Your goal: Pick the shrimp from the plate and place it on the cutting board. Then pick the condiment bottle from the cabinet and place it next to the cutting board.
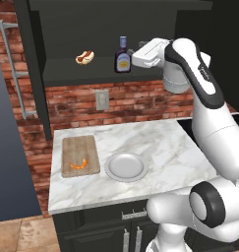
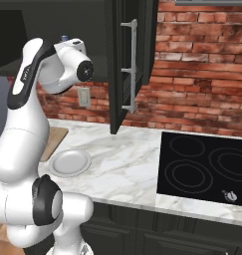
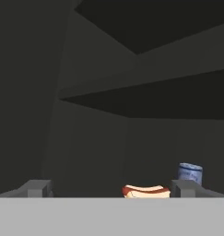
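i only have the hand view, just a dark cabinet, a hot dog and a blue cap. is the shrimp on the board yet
Observer: Yes, the shrimp lies on the cutting board.
Operator: plate empty then
Observer: Yes, the plate sits bare on the counter, just right of the board.
Operator: what's under that blue cap
Observer: A dark condiment bottle with a yellow label, upright on the cabinet shelf, right of the hot dog.
Operator: am i on it
Observer: Not yet; the gripper is open, beside the bottle.
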Robot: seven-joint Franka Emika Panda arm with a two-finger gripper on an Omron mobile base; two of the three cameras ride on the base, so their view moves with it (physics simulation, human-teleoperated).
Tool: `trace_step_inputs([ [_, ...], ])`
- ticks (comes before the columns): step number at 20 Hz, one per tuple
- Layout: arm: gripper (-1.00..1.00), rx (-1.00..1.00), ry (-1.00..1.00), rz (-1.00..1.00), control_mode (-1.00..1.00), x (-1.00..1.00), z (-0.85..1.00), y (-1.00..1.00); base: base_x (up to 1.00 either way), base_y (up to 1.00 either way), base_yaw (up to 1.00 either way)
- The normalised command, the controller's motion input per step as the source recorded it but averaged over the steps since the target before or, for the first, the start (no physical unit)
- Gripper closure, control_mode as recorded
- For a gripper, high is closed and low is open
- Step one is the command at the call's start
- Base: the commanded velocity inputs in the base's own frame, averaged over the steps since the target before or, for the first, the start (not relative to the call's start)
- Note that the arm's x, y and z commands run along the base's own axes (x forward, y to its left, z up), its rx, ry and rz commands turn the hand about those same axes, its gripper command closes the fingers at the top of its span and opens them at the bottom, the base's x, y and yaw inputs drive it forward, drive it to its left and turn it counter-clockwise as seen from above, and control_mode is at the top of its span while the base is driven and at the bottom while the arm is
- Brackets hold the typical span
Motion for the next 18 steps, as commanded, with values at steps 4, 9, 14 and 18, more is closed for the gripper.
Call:
trace_step_inputs([
  [4,-1.00,0.00,0.00,0.00,-1.00,0.03,0.00,0.00,0.00,0.00,0.00],
  [9,-1.00,0.00,0.00,0.00,-1.00,0.04,0.00,0.00,0.00,0.00,0.00],
  [14,-1.00,0.00,0.00,0.00,-1.00,0.13,0.00,0.00,0.00,0.00,0.00],
  [18,-1.00,0.00,0.01,0.00,-1.00,0.32,-0.05,-0.05,0.00,0.00,0.00],
])
